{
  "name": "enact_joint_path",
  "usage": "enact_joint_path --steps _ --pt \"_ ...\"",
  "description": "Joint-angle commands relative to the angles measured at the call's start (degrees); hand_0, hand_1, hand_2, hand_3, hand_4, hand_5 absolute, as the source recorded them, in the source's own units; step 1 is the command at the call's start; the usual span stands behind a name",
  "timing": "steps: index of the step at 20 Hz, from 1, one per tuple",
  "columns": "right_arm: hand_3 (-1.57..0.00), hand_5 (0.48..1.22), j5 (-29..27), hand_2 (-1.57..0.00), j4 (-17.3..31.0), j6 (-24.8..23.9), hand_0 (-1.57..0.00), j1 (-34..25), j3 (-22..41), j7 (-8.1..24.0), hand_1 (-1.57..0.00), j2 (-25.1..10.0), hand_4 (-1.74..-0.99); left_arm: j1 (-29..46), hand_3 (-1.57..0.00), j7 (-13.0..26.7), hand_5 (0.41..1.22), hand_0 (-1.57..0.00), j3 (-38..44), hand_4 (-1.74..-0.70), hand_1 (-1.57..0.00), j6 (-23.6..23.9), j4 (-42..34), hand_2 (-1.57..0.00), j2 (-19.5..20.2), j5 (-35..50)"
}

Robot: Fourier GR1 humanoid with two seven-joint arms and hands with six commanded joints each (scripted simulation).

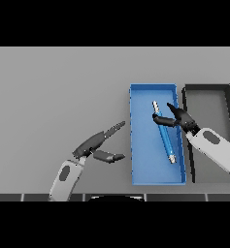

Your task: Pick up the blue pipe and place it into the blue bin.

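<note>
we see blue pipe (164, 134) lying diagonal inside blue bin (140, 164) right of centre, right hand (178, 118) over its upper end, fingers spread, nothing held, left hand (98, 145) relaxed on grey table (53, 92) lower centre, black bin (208, 88) far right

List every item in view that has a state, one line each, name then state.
blue pipe: lying slanted inside the blue bin, right hand at its upper part.
blue bin: open-topped, holds the pipe.
black bin: open-topped, beside the blue bin, nothing seen in its visible part.
right hand: over the blue bin, thumb curled at the pipe.
left hand: open, on the table left of the blue bin, holding nothing.
</note>
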Motion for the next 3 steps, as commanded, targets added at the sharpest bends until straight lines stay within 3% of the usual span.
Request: enact_joint_path --steps 1,3 --pt "0.0 0.655 0.16 -0.01 0.8 0.47 -0.01 -0.86 0.26 0.24 -0.01 -0.1 -1.022 -0.38 0.0 0.2 0.431 0.0 0.24 -0.88 0.0 -0.21 -0.03 0.0 -0.07 0.45" --pt "0.0 0.643 0.01 -0.01 1.05 0.22 -0.01 -0.52 0.36 0.06 -0.01 0.54 -1.022 -1.01 0.0 0.34 0.431 0.0 0.05 -0.88 0.0 -0.15 0.7 0.0 -0.2 -0.06"
